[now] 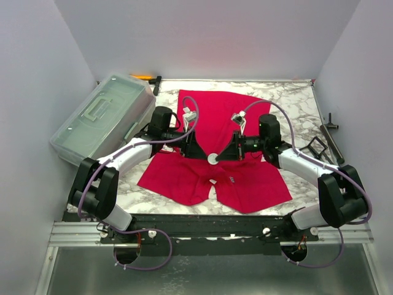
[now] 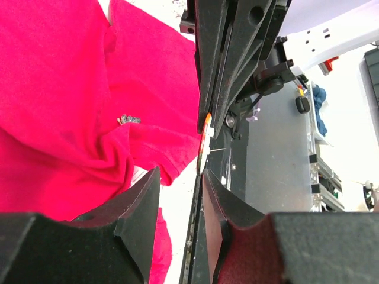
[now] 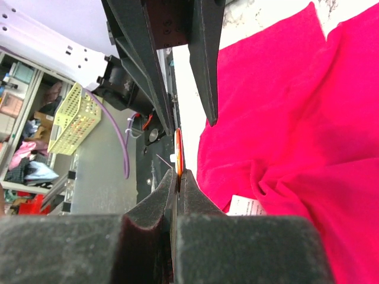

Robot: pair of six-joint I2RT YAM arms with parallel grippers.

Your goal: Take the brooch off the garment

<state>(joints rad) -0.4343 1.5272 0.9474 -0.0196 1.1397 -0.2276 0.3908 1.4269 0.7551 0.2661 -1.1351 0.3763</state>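
The right gripper (image 3: 177,176) has its fingers pressed together on the brooch (image 1: 212,158), a round white disc with an orange rim, held up over the middle of the counter (image 1: 288,104), a little toward the near edge. Both wrist cameras see it edge-on, so its flat plane runs in line with both sets of fingers. The left gripper (image 2: 180,174) faces it from the other side, fingers spread and holding nothing. The disc sits just ahead of those fingertips, off-centre in the gap and almost against one finger. Both arms are right at it, but only the right has hold.

From the wrist views the brooch looks clear of the garment (image 1: 215,117), which lies spread from near the far edge almost to the near edge, its white label (image 3: 246,205) showing on the near side. A small silvery piece (image 2: 128,119) rests on the cloth beside the right gripper; I cannot tell what it is.

A clear plastic box (image 1: 101,117) fills the far left corner and black tools (image 1: 328,132) lie along the right edge, both well apart from the disc. My read: the left gripper, nose to nose with the right, is there to take the brooch from it, so it needs to close on the disc.
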